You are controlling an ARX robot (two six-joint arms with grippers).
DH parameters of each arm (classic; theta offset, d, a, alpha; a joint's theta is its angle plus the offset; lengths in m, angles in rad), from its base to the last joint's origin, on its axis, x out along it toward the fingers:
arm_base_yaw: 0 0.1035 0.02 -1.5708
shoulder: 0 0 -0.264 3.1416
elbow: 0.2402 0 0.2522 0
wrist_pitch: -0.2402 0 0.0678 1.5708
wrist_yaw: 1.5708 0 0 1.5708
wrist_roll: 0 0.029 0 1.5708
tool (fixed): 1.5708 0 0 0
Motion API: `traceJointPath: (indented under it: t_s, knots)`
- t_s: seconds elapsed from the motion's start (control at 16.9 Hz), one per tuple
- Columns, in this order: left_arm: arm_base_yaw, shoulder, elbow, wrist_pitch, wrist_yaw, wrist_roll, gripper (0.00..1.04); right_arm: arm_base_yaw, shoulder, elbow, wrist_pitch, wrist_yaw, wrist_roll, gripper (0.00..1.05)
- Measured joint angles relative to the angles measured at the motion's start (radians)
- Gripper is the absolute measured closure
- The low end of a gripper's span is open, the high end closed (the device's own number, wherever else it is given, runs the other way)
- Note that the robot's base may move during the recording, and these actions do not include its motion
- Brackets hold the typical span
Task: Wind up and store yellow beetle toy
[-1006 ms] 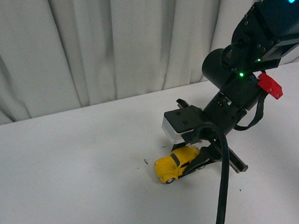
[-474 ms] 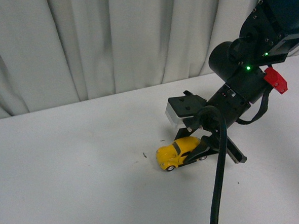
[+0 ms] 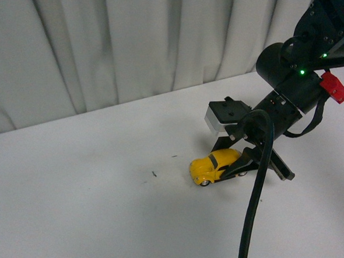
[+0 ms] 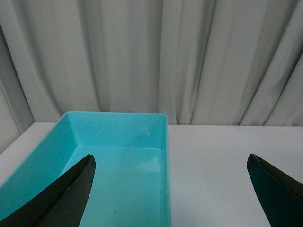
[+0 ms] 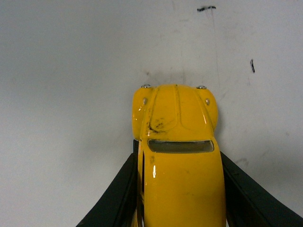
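Right pincer (image 3: 225, 164) is pinching the yellow beetle toy (image 3: 206, 167), one dark finger on each flank of the rear half and the jaws narrowed to just the car's width. In the right wrist view the fingers (image 5: 119, 191) are pressing against both sides of the yellow beetle toy (image 5: 176, 123), and its rounded hood and headlights are sticking out past the tips of the right pincer (image 5: 177, 152). The toy is sitting low on the white bench (image 3: 84, 216), wheels looking down on the surface, nose pointing to the robot's left, a bit right of centre in the front view. Small dark marks (image 3: 154, 174) are showing on the bench just ahead of the toy. A black cable (image 3: 254, 211) is hanging down from the right arm in front of the camera, and a red tag (image 3: 332, 87) is sitting on the wrist. Left pincer (image 4: 170, 189) is spread wide, gripping nothing, both dark fingers (image 4: 61, 194) at the picture's edges. Below it a teal bin (image 4: 164, 142) is lying open on the bench (image 4: 227, 161), nothing visible inside but a tiny speck. A pale pleated curtain (image 3: 126, 44) is hanging behind the bench.
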Motion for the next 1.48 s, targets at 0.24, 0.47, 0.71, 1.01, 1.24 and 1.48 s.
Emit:
traceJointPath:
  t_s: [0.24,0.47,0.71,1.01,1.24,1.48]
  knots:
    - [0.0,0.0,0.0,0.0,0.0,0.0,0.07,-0.096,-0.04,-0.105,0.019,-0.01,-0.032,0.62]
    - [0.0,0.0,0.0,0.0,0.0,0.0,0.07,-0.19,-0.07,-0.172,-0.011,-0.019,-0.082,0.62]
    - [0.0,0.0,0.0,0.0,0.0,0.0,0.07,-0.237,-0.082,-0.182,-0.055,0.001,-0.101,0.62]
    - [0.0,0.0,0.0,0.0,0.0,0.0,0.07,-0.245,-0.076,-0.175,-0.113,0.064,-0.103,0.4]
    - [0.0,0.0,0.0,0.0,0.001,0.0,0.07,-0.249,-0.077,-0.177,-0.119,0.065,-0.116,0.05]
    - [0.0,0.0,0.0,0.0,0.001,0.0,0.07,-0.249,-0.077,-0.177,-0.115,0.066,-0.12,0.07]
